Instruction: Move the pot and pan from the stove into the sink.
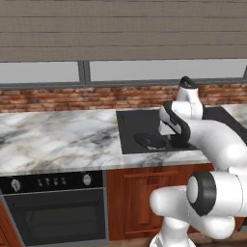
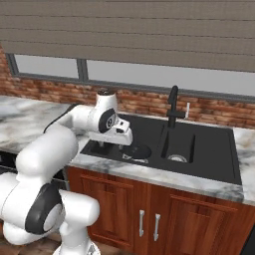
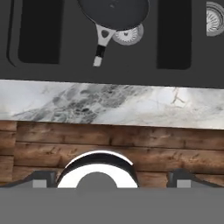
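The dark round pan (image 1: 149,141) (image 2: 135,151) lies in the left basin of the charcoal sink (image 1: 132,123) (image 2: 209,149). In the hand view the pan (image 3: 114,8) sits at the top, partly over a round drain (image 3: 129,35), and its handle (image 3: 101,40) points toward the marble front edge. My gripper (image 3: 112,178) (image 1: 179,141) hovers above the front of that basin, apart from the pan. It is open, with nothing between its fingertips (image 3: 43,179). The pot and the stove are out of view.
A black gooseneck faucet (image 2: 173,107) stands behind the sink, between its two basins. Marble counter (image 1: 53,137) runs to the left, over a black oven with knobs (image 1: 53,182). Wooden cabinet doors (image 2: 159,214) sit below the sink. A brick wall and window are behind.
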